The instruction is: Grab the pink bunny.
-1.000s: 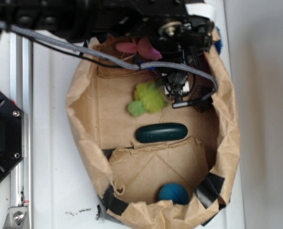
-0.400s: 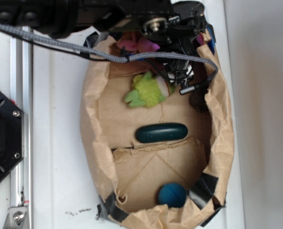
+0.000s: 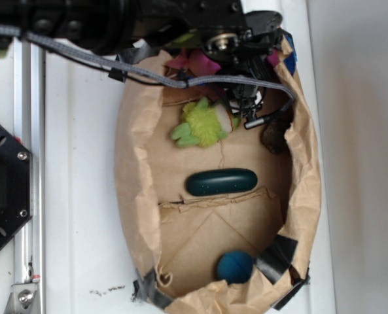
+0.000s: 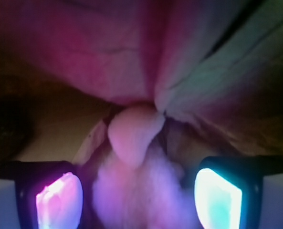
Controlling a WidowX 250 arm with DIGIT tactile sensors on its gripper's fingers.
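Left of scene: black mounting plate and a metal rail on the white counter. Centre: 1 brown paper bag, lying open, rim rolled down and patched with black tape at the lower edge. Contents of bag, left to right: 1 lime-green plush frog, fuzzy, in the upper half; 1 dark green oblong case below it, lying crosswise and apart from the frog; 1 blue ball near the lower rim, against the tape. Pink bunny: at the top end of the bag, above the frog, largely covered by the black arm and a grey braided cable. Gripper: in the wrist view its 2 fingers stand spread at the lower corners, 1 lit pink and 1 lit teal, with pale pink plush filling the gap between them; the jaws are parted and not clamped on the plush. A rounded pink limb of the toy sits just ahead of the gap. Right of scene: bare pale surface beside the bag.
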